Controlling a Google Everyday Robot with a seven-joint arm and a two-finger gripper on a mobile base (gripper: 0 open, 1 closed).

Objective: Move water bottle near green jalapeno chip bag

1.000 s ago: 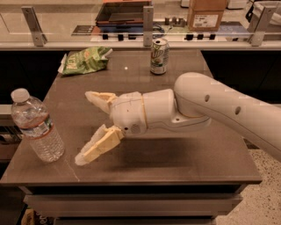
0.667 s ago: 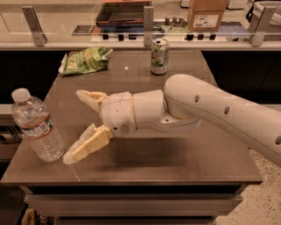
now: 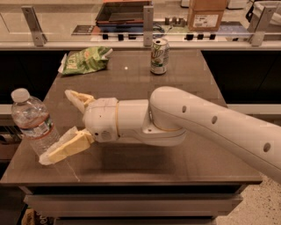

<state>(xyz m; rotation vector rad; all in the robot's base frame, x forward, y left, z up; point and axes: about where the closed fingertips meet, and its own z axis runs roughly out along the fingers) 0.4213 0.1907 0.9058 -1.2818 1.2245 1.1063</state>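
Observation:
The water bottle stands upright at the left front edge of the brown table; it is clear, ribbed, with a white cap and a red-and-white label. The green jalapeno chip bag lies crumpled at the table's far left corner. My gripper is open, reaching left across the table. Its near fingertip is at the bottle's base and the far fingertip is to the right of the bottle. The bottle sits at the mouth of the open fingers.
A green-white soda can stands at the far middle of the table. Behind the table runs a counter with a glass rail, a dark tray and a cardboard box. My arm spans the table's right half.
The gripper has moved left toward the water bottle, from mid-table to where its open fingers reach the bottle. The bottle, bag and can have not moved.

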